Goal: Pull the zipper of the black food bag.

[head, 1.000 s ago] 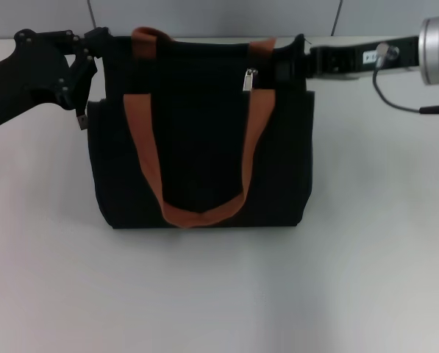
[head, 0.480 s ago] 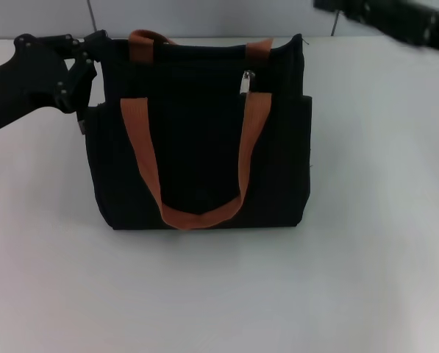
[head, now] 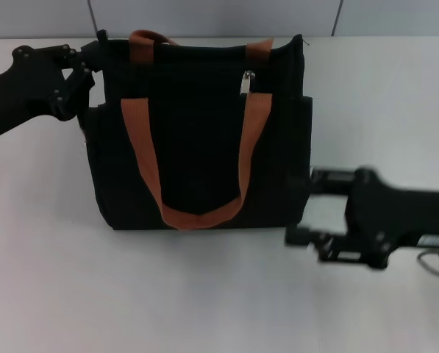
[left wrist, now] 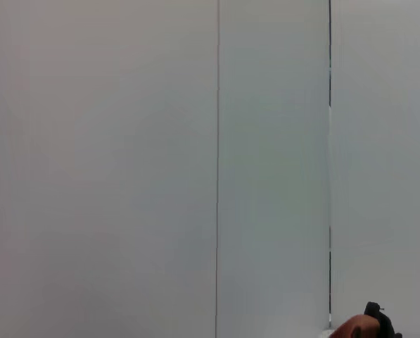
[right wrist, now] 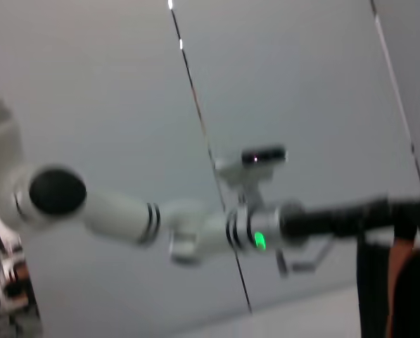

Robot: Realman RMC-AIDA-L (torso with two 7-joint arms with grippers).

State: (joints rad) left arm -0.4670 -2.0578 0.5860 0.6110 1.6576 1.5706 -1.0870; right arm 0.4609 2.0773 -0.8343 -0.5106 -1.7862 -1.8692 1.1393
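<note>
Zipper (head: 247, 81) sits upper centre on the black food bag (head: 197, 132); my left gripper (head: 87, 62) grips its upper-left corner, fingers hidden. Right gripper (head: 300, 209), lower right, spread and empty, risks shoving the bag.

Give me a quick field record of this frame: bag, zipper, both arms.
bag: large boxy black fabric food bag with orange-brown strap handles, upright on the white table
zipper: small silver metal zipper pull tab near the bag's top edge, right of centre, nothing touching it
left pincer: at the bag's upper left corner, against the fabric
right pincer: low beside the bag's lower right side, fingers apart, holding nothing
</note>
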